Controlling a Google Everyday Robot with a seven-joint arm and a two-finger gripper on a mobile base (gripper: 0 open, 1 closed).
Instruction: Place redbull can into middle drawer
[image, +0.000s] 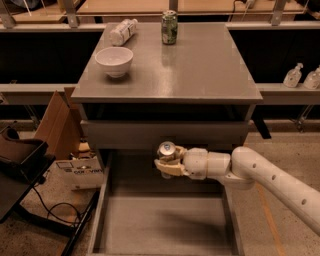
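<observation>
My gripper is shut on the redbull can, whose shiny silver top shows above the fingers. It holds the can upright in the air over the back part of the open middle drawer, just below the closed drawer front above it. The middle drawer is pulled out wide, with a bare grey floor and low side walls. My white arm reaches in from the right.
On the cabinet top stand a white bowl, a green can and a lying plastic bottle. Cardboard boxes and cables lie on the floor at the left. Pump bottles stand on a shelf at the right.
</observation>
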